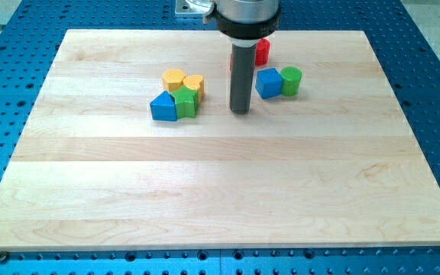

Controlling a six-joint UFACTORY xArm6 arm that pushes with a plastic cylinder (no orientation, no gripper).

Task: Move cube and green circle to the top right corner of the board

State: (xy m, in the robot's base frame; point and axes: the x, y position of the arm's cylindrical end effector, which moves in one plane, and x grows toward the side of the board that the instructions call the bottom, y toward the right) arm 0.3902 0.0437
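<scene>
Camera view, my tip (240,111) left of glossy blue cube (268,83) touching green circle (291,80), no hand visible, pale wooden board (205,191).

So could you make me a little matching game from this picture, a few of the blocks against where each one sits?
Things:
1. blue cube
2. green circle
3. red block
4. blue block in the cluster on the view's left

Places:
A. partly hidden behind the rod, toward the view's top
B. touching the cube on its right in the view
C. just right of my tip
D. beside the green block, below the yellow ones

Pairs: 1-C, 2-B, 3-A, 4-D
</scene>
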